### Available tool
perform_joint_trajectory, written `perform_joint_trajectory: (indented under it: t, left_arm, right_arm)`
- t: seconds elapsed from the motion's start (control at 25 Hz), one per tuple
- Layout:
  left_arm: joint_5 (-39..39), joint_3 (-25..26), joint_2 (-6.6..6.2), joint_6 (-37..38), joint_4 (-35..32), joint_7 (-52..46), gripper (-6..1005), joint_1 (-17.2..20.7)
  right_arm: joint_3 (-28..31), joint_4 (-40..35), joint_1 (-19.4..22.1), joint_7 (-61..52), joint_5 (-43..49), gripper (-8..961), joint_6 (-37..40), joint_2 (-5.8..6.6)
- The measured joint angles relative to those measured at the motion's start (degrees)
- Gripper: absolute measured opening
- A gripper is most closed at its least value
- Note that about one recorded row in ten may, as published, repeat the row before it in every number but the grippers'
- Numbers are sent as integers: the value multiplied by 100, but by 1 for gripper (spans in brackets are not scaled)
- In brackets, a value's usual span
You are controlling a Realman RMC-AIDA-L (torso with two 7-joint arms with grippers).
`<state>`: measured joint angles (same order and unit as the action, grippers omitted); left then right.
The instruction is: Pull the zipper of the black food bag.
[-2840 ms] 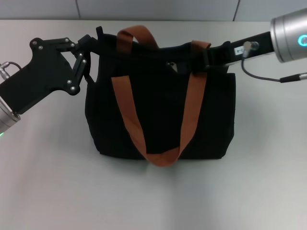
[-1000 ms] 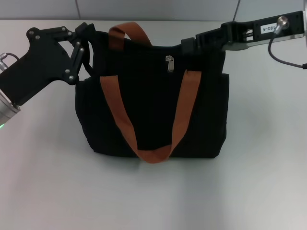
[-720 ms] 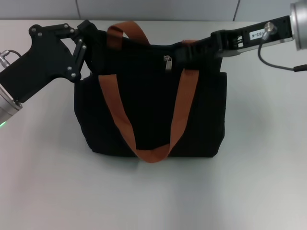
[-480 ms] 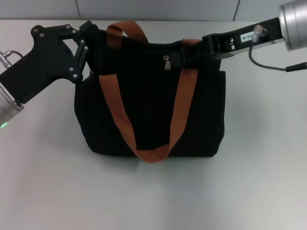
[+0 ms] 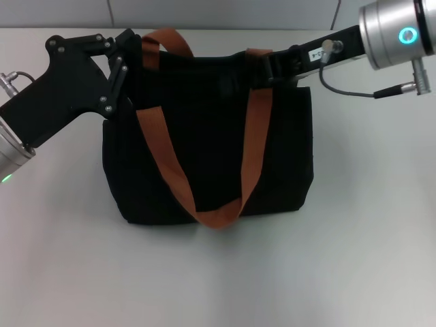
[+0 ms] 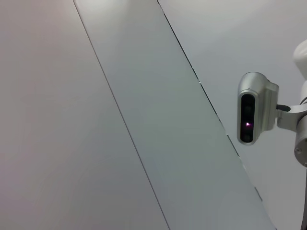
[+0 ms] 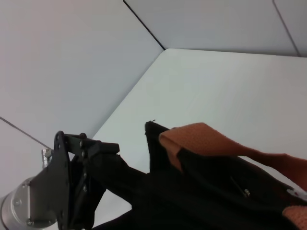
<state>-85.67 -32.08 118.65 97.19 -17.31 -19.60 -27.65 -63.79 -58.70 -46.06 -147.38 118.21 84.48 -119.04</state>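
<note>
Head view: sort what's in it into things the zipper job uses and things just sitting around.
Part of the job:
- black food bag
- left gripper, at the bag's top left corner
- right gripper, at the bag's top edge by the right strap
- zipper: pull tab not visible in the head view

Just there:
- white table
- wall behind the table

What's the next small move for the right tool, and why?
Probably closing on the zipper pull, then a short pull along the zip line. The right tool sits on the top edge of the boxy black fabric bag, covering the zipper pull, while the left tool grips the bag's corner as an anchor.
</note>
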Motion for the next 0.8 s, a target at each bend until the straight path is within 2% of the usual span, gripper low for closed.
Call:
perform_joint_trajectory:
  t: [0.28,0.48,0.8]
  left_arm:
    - [-7,0,0,27,4,0,23,-20]
    - [-14,1,0,49,8,0,23,-22]
    - [-10,-6,0,74,9,0,23,-9]
  right_arm:
    - [-110,-26,36,-7,4,195,-105,-15]
    - [-111,-125,108,-4,3,1,-119,-16]
    - [-34,-493,322,-25,-30,-1,-52,-23]
